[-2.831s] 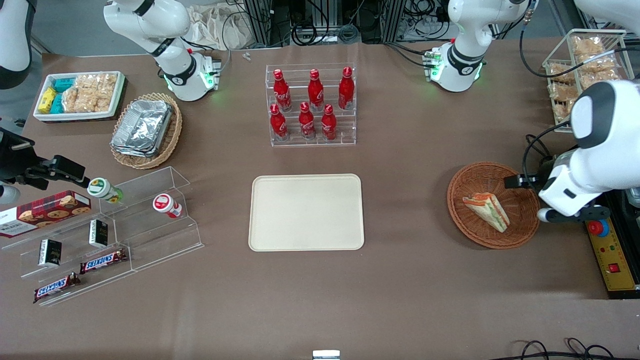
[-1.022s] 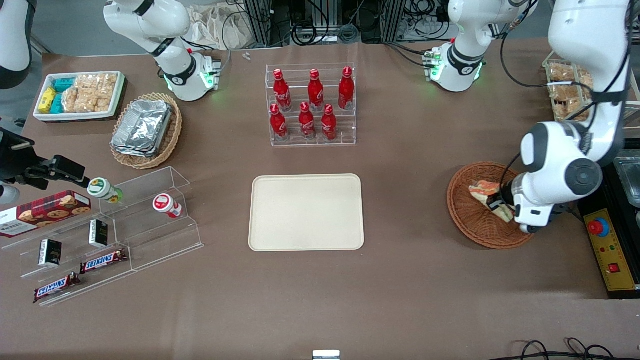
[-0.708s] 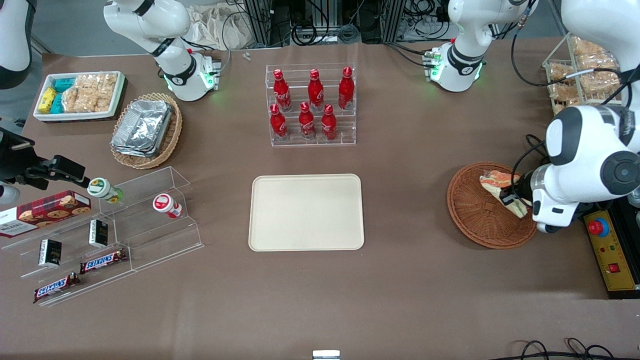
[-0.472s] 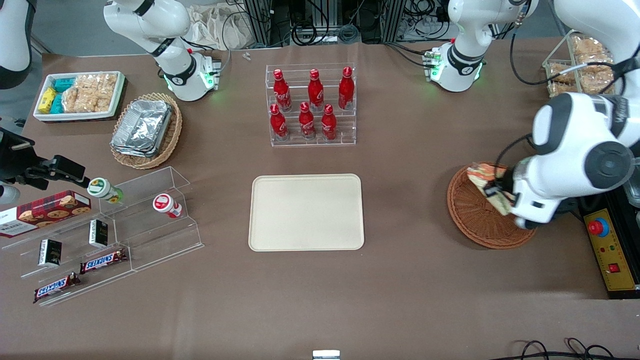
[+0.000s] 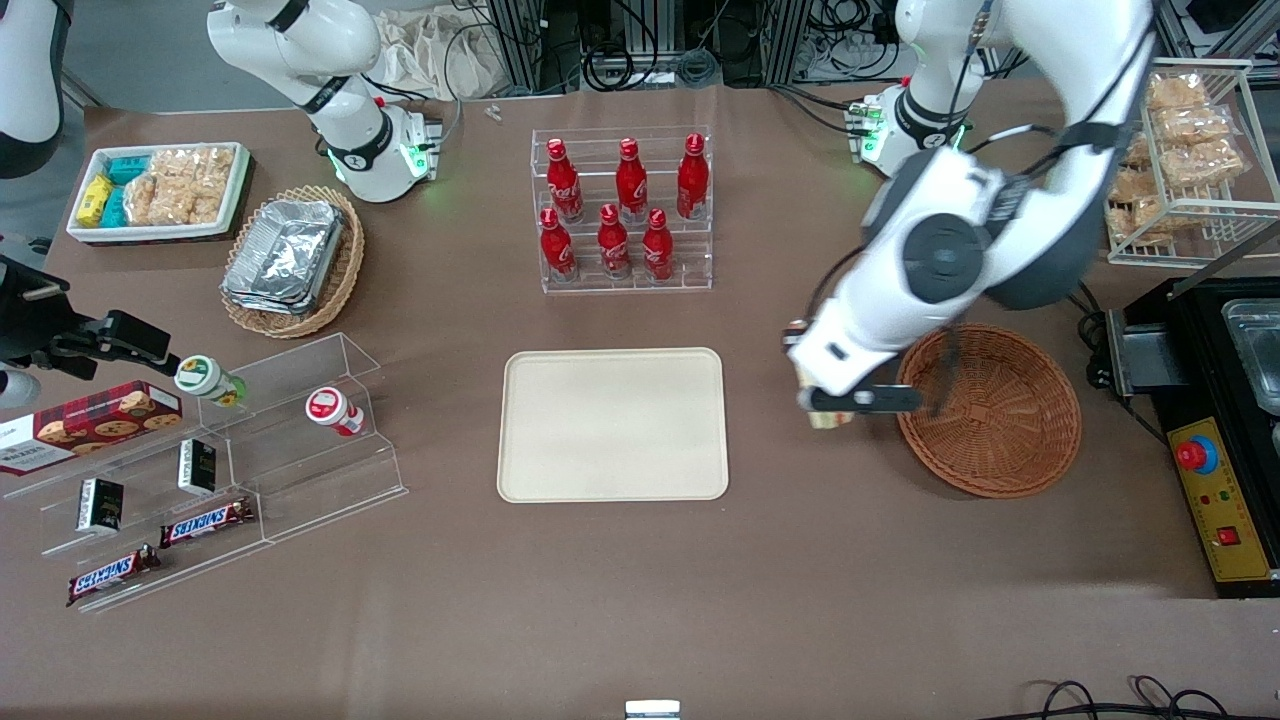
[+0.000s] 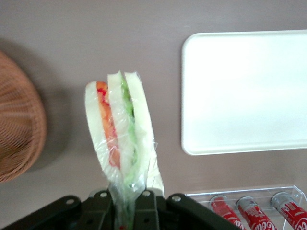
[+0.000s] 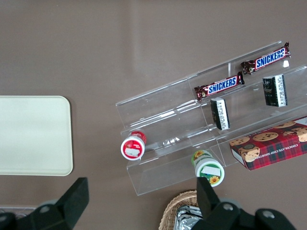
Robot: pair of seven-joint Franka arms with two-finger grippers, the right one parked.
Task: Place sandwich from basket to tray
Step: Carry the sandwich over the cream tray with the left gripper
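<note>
Gripper [image 6: 125,206] clamping film-wrapped wedge sandwich [image 6: 120,132]

Robot lab mocked up as snack shop: cable racks [image 5: 640,40] at 12 o'clock, cola bottles [image 5: 620,210], Snickers bars [image 5: 205,520] on acrylic displays
</note>
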